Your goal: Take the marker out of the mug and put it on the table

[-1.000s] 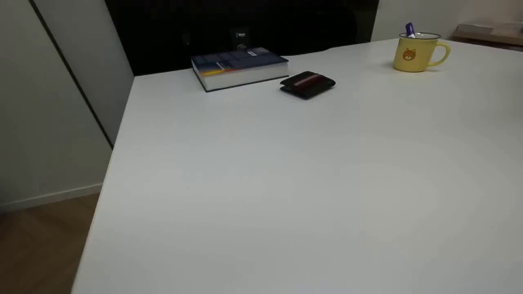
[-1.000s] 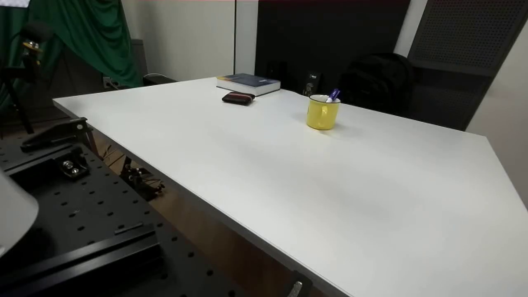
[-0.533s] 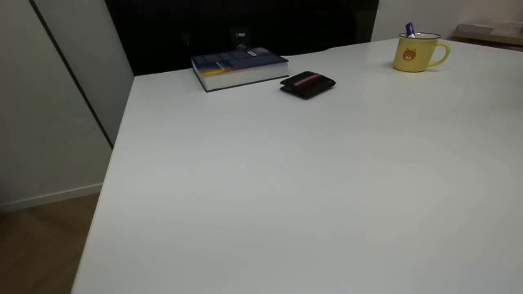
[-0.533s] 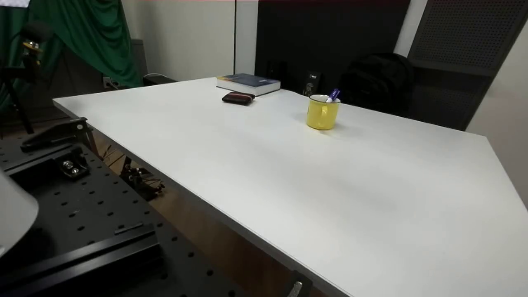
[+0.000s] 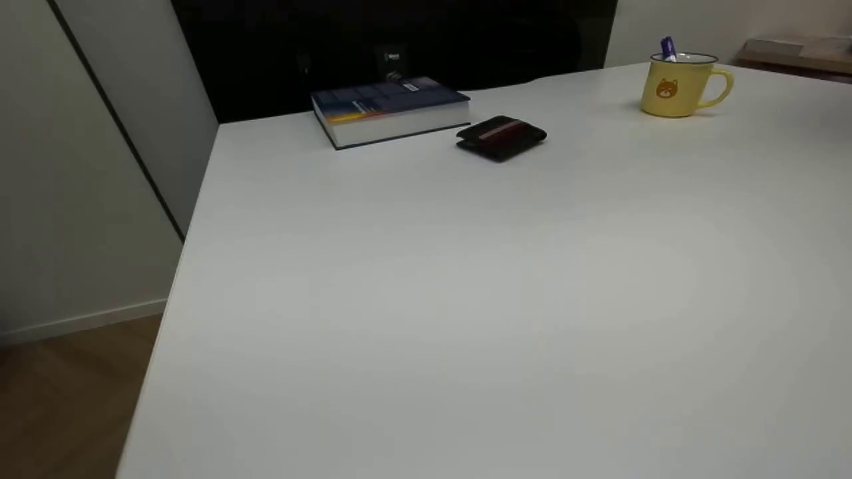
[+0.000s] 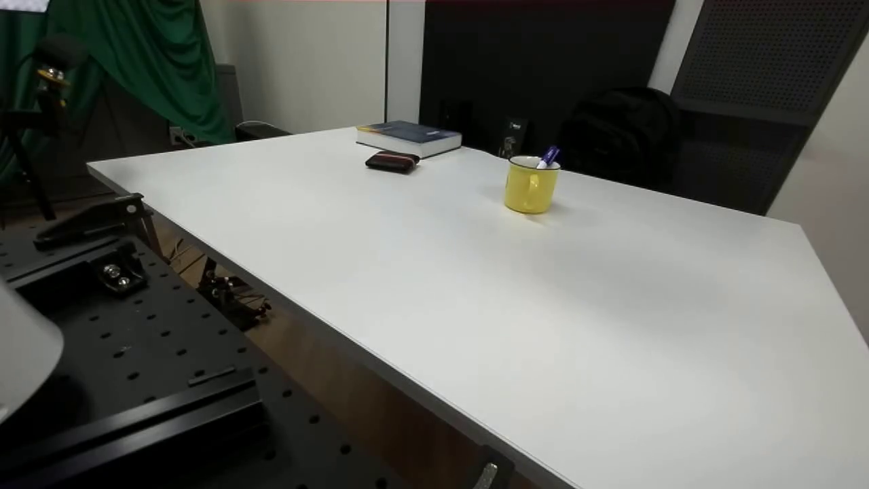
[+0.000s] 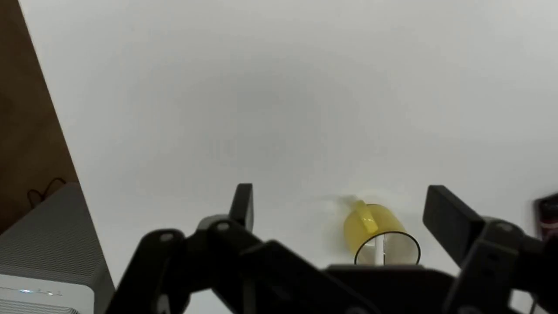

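Marker (image 6: 548,157) leaning in the yellow mug (image 6: 531,193), out on that broad white table (image 6: 407,272).
Book (image 5: 393,110) and wallet (image 5: 502,140) sit near each other, green curtain (image 6: 156,68) hanging beyond; the gripper (image 7: 340,203) is spread wide, holding nothing.

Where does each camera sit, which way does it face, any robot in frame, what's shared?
In an exterior view, raised above the white table, facing the hardback book, folded wallet and yellow mug; no robot part shows.
In an exterior view, near a perforated black board, looking across the table; a rounded white part, perhaps the robot's, shows at left.
Wrist view: on the wrist, facing down at table and mug; the open gripper shows at the bottom.
Both exterior views share book, wallet, mug and its tilted marker.
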